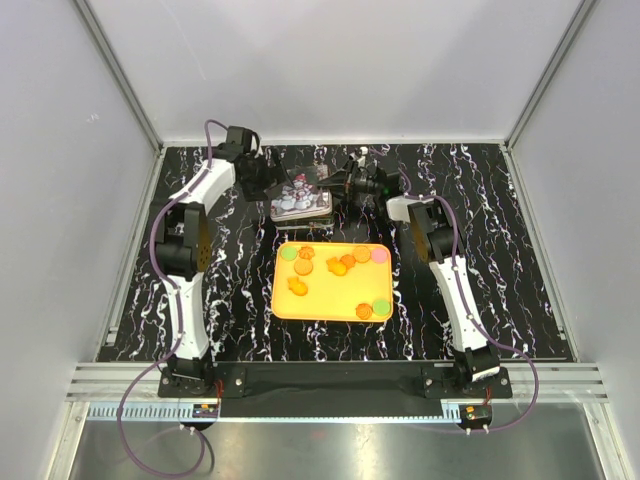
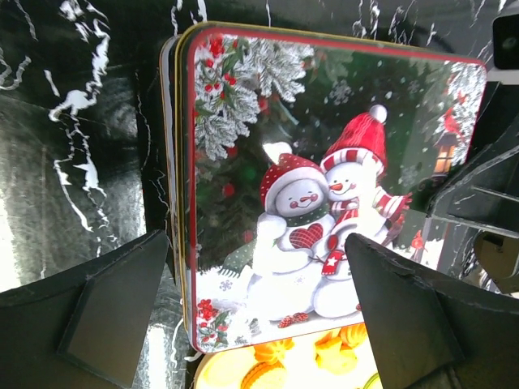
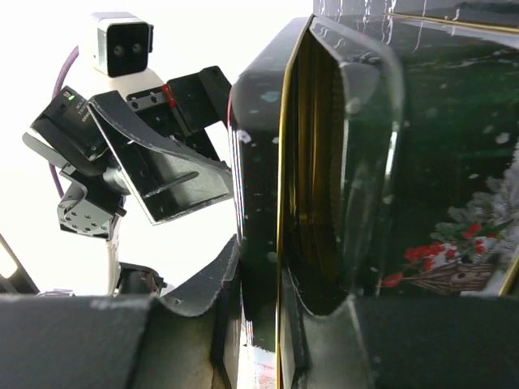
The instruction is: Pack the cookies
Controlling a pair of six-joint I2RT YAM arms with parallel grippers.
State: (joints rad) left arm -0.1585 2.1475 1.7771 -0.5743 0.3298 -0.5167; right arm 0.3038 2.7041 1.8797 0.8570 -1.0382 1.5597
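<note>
Resting on a yellow tray (image 1: 330, 305) at the middle of the black marbled table (image 1: 500, 260): the cookies (image 1: 340, 265), about ten, loose and scattered. Most are orange, two are green, one is pink. More lie toward the tray's far edge than its near edge.

Christmas tin (image 1: 300, 198): just beyond the tray's far edge, between the two claws. Its lid (image 2: 324, 186) shows two snowmen in red hats, with frosted branches and red berries at the corners. In the left wrist view a second edge shows beside the lid's left edge, so lid and base sit slightly offset.

Left claw (image 2: 259, 324): at the tin's far left, jaws spread wide. It hovers over the lid, one finger (image 2: 113, 312) out past the left edge and the other above the snowmen. It holds nothing.

Right claw (image 3: 284, 324): at the tin's right side, jaws drawn in and pinched on the lid's rim, seen edge-on with its gold inner face showing.

Orange cookies and a strip of the tray show at the bottom of the left wrist view.
</note>
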